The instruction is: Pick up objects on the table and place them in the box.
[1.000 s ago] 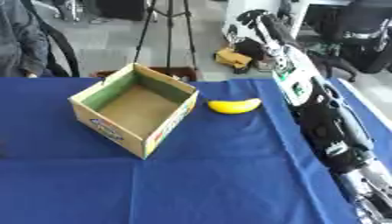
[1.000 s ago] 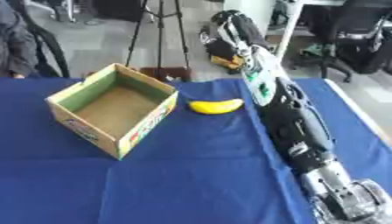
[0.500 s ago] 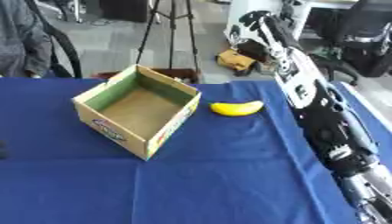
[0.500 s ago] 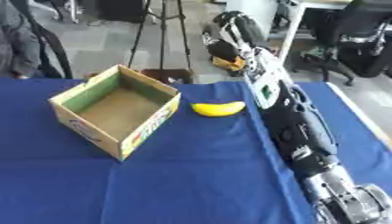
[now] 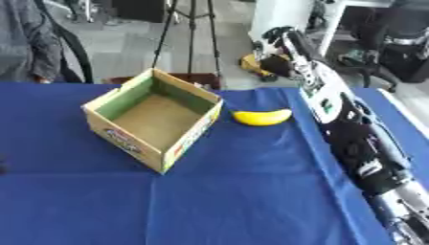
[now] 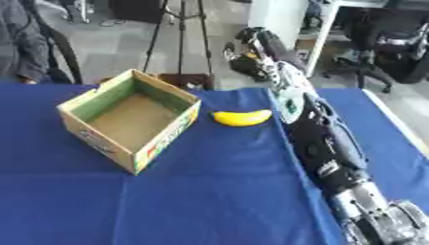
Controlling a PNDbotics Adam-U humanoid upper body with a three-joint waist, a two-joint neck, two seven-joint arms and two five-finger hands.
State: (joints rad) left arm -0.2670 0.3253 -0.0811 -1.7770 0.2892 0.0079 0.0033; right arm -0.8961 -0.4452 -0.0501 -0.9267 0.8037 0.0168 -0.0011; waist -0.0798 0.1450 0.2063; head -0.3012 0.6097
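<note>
An open cardboard box [image 5: 126, 111] with a green inner rim stands on the blue table [image 5: 218, 191], left of centre, and nothing shows inside it. A yellow banana [image 5: 261, 117] lies on the cloth just right of the box's far corner. My right arm [image 5: 352, 139] reaches from the lower right corner up along the table's right side. Its black hand [image 6: 255, 38] hangs past the table's far edge, beyond and above the banana, touching neither thing. I cannot make out how the hand stands.
A tripod [image 5: 188, 28] and a low dark object stand on the floor behind the box. A person [image 5: 25, 43] is at the far left edge. Office chairs [image 6: 394, 43] are at the back right. A small dark shape [image 5: 3, 167] shows at the left edge.
The whole picture has shifted slightly. My right arm's far end sits a little lower in the picture. The box and the banana have not moved on the cloth.
</note>
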